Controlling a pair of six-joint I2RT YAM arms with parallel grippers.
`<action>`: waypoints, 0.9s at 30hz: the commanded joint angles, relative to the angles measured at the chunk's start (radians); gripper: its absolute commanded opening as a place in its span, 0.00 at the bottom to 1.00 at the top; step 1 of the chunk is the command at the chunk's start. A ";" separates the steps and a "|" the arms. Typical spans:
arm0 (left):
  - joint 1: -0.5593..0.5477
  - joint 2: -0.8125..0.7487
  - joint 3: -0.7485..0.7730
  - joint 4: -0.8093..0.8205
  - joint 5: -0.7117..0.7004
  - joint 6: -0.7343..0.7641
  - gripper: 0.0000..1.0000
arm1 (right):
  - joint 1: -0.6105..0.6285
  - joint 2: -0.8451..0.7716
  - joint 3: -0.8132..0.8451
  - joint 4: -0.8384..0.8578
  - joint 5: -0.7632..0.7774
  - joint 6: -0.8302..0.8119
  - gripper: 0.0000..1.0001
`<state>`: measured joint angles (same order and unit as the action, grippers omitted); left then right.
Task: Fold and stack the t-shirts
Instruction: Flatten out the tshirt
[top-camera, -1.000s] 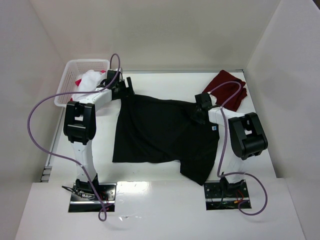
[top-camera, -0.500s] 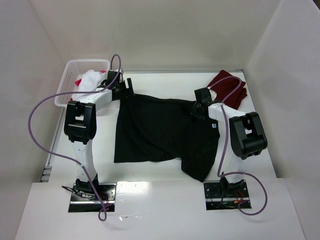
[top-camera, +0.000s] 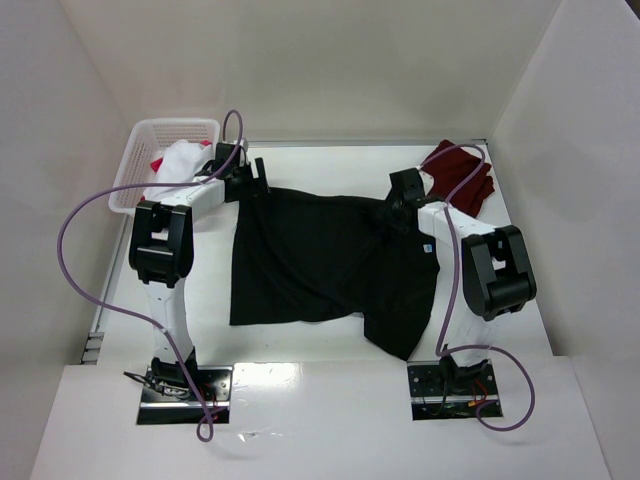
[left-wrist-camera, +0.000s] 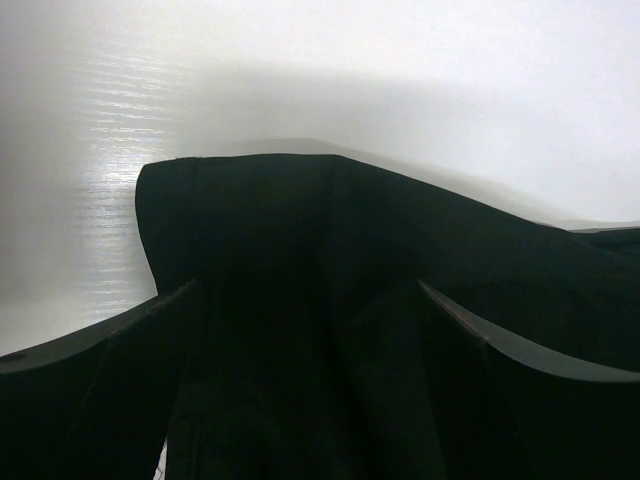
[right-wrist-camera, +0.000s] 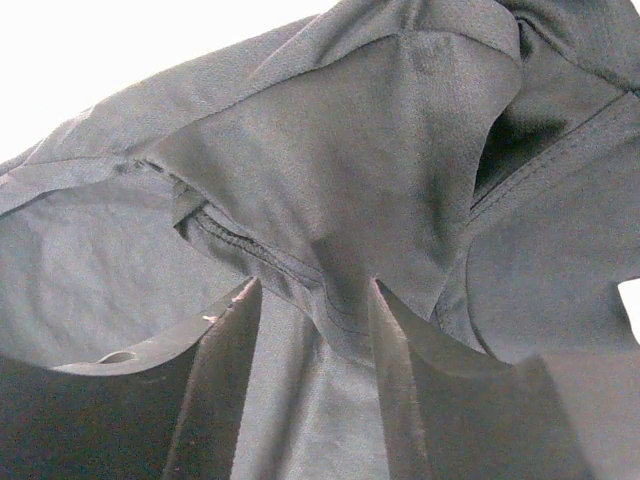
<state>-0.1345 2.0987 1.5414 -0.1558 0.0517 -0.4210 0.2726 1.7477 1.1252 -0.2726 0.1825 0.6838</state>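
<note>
Top external view: black t-shirt (top-camera: 320, 265) lies spread on the table (top-camera: 330, 165), its far edge running left-right between left gripper (top-camera: 250, 183) and right gripper (top-camera: 398, 205), each clamped on one end, body trailing toward the near side.

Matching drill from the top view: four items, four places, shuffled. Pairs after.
Things:
1. black shirt
2. maroon shirt
3. basket
4. white shirt

Places:
A. far right corner of the table
B. inside the basket
C. spread across the middle of the table
D. far left corner of the table

Pairs: 1-C, 2-A, 3-D, 4-B
</note>
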 joint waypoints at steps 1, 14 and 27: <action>-0.001 0.015 0.019 0.024 0.019 0.016 0.92 | 0.011 -0.031 -0.033 0.000 0.029 0.020 0.54; -0.001 0.006 -0.001 0.024 0.028 0.007 0.92 | 0.011 -0.204 -0.203 0.013 0.028 0.131 0.54; -0.001 0.006 -0.001 0.024 0.028 0.007 0.92 | 0.011 -0.122 -0.193 0.064 0.011 0.155 0.51</action>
<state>-0.1345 2.0987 1.5398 -0.1555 0.0650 -0.4213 0.2726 1.6272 0.9157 -0.2630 0.1619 0.8227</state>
